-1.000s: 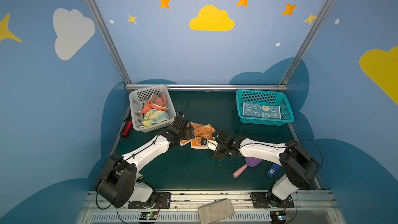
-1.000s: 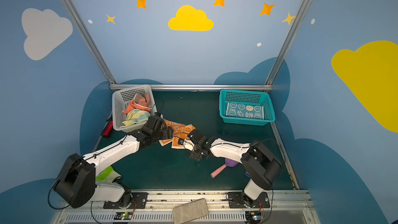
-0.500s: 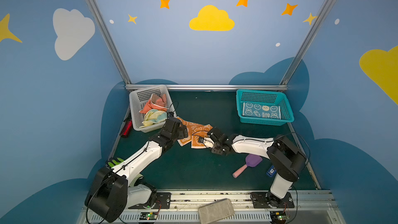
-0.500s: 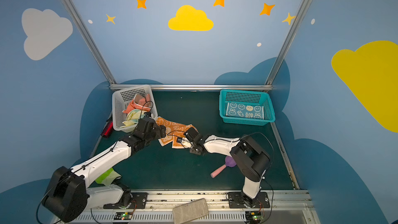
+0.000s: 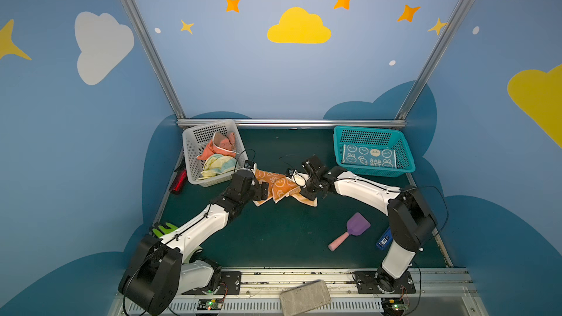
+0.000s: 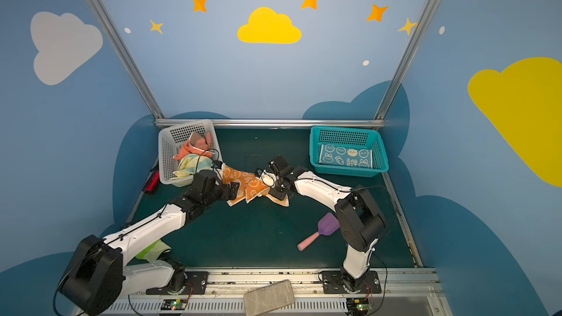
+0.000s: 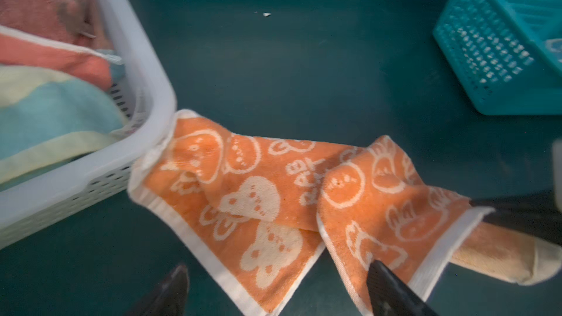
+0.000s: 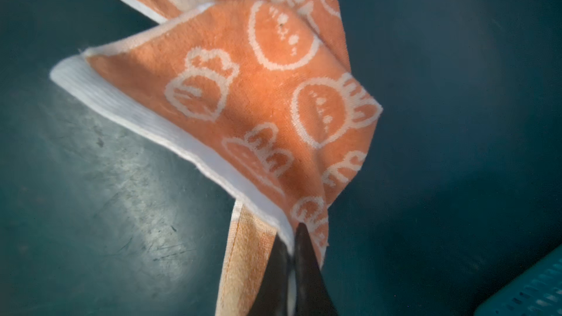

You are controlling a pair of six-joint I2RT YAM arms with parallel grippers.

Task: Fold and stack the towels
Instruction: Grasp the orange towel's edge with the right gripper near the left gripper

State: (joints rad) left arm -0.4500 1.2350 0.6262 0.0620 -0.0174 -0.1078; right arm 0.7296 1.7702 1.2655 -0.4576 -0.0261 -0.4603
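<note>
An orange towel (image 5: 278,185) with white rabbits lies crumpled on the dark mat between my two arms. One end touches the white basket (image 5: 240,144). My right gripper (image 8: 293,238) is shut on the towel's white-edged corner (image 8: 261,205), which is raised off the mat. My left gripper (image 7: 276,272) is open, low over the towel's (image 7: 258,196) near edge, with one finger (image 7: 383,278) above the cloth. A salmon towel (image 5: 219,145) and a yellow-blue striped towel (image 5: 217,164) sit bunched in the white basket. A folded blue rabbit towel (image 5: 369,158) lies in the teal basket (image 5: 337,147).
A purple-and-pink scoop (image 5: 349,234) and a small blue item (image 5: 383,238) lie front right. A lime-green glove (image 5: 164,227) sits under my left arm. A red-and-black object (image 5: 179,180) lies left of the white basket. A grey block (image 5: 305,297) rests on the front rail.
My right gripper has closed on the orange towel's corner and lifted it slightly. My left gripper stayed open and shifted a little toward the front along the towel.
</note>
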